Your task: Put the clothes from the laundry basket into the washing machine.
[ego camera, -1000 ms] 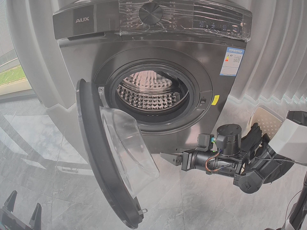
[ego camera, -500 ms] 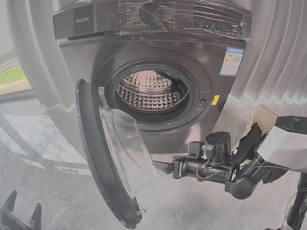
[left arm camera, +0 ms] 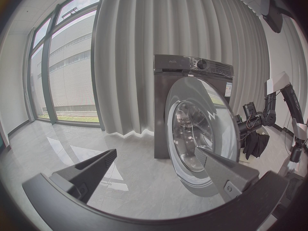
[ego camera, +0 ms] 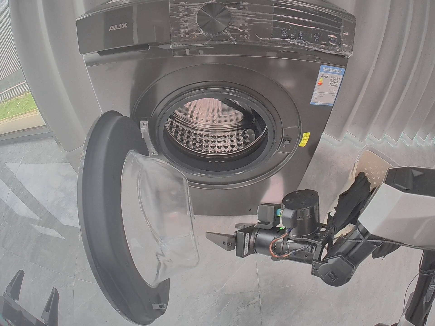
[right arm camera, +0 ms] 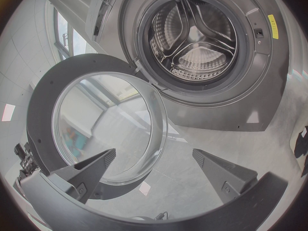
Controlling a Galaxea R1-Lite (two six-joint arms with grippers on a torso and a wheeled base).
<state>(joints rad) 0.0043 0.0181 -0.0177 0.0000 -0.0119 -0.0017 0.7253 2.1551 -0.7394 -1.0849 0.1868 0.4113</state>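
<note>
The grey washing machine (ego camera: 213, 69) stands before me, its steel drum (ego camera: 213, 127) bare inside. Its round door (ego camera: 104, 213) hangs wide open on the left. My right gripper (ego camera: 217, 240) is low in front of the machine, just right of the door glass, open and holding nothing. In the right wrist view its fingers (right arm camera: 153, 151) frame the door (right arm camera: 96, 122) below the drum (right arm camera: 195, 42). The white laundry basket (ego camera: 378, 168) stands at the machine's right, dark clothes (ego camera: 351, 202) hanging over its rim. My left gripper (ego camera: 35, 290) is low at the left, open.
Pale curtains (ego camera: 394, 69) hang behind the machine and a window (ego camera: 13, 91) is at the far left. The open door (left arm camera: 199, 125) juts out over the glossy tiled floor (ego camera: 253, 295) in front of the machine's left side.
The door has swung further open to the left. My right gripper has moved left and a little lower, following the door's edge. The left gripper has shifted a little.
</note>
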